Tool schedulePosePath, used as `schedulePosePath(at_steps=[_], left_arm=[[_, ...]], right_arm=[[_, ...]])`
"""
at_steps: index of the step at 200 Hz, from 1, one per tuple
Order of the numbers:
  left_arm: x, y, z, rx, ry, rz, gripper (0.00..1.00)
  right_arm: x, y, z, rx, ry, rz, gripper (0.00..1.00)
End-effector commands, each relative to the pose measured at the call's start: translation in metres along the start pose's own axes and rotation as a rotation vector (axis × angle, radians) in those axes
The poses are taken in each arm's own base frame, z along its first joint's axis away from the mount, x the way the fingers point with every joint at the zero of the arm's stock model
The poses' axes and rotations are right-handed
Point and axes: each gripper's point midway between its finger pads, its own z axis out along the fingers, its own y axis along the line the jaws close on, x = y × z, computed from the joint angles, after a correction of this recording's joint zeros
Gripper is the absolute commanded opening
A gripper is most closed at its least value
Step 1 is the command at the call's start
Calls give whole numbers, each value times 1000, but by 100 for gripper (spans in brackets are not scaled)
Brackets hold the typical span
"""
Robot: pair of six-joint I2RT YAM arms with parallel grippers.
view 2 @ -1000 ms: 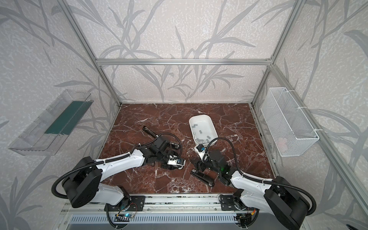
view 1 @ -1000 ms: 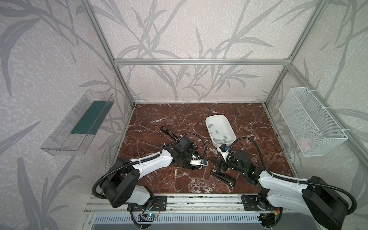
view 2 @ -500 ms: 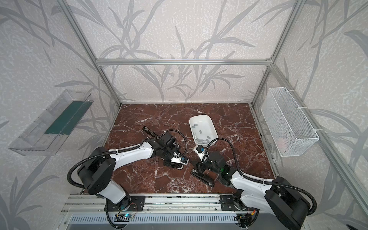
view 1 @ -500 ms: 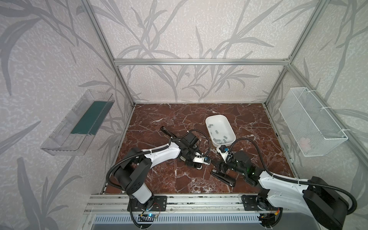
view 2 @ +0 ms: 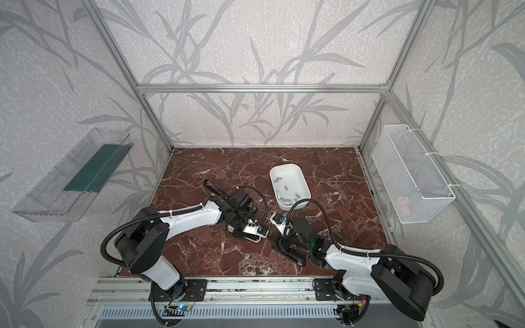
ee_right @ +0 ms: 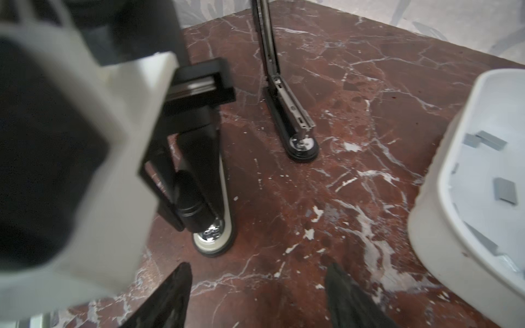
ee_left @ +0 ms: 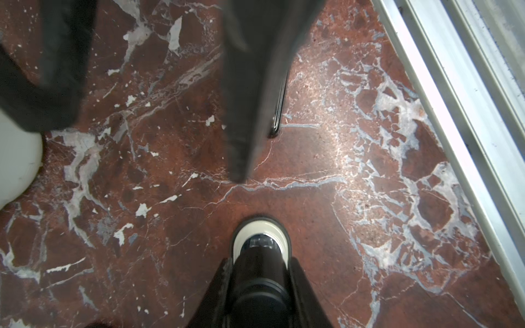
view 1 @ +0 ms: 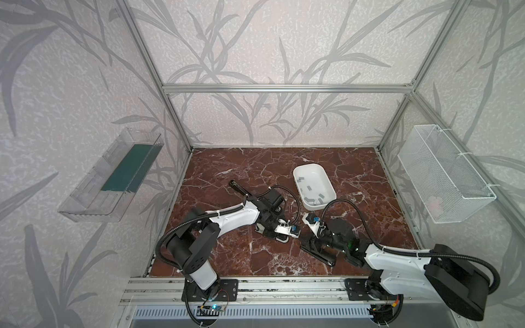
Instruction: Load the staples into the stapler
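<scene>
Several grey staples lie in a white tray at mid-table. A stapler with a black top and white base lies flat. My left gripper is shut on it, a jaw on each side of its black body. A second stapler stands open behind it, lid raised. My right gripper is open and empty over bare marble, between the held stapler and the tray.
A slim black bar lies on the marble under my right gripper. The aluminium frame rail runs along the table's front edge. A wire basket hangs on the right wall and a clear shelf on the left wall.
My left gripper's jaws have closed on the white-based stapler, and the left arm's elbow has swung in toward the middle. The right arm has shifted slightly toward the front, still open.
</scene>
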Motion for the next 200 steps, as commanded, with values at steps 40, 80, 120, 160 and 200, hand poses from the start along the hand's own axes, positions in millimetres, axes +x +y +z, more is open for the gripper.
schedulePosePath(at_steps=[40, 80, 120, 160, 200], left_arm=[[-24, 1, -27, -38, -86, 47, 22], [-34, 9, -40, -126, -159, 51, 19], [-36, 9, -45, -190, -211, 49, 20], [-38, 9, -44, -169, -230, 43, 18], [-36, 8, -40, -150, -234, 41, 16]], right_arm=[[-7, 16, 24, -34, -53, -86, 73], [-12, 23, 39, -53, -83, -87, 66], [-18, 27, 52, -74, -91, -68, 61], [-26, 34, 59, -104, -124, -48, 48], [-27, 36, 68, -113, -118, -44, 21]])
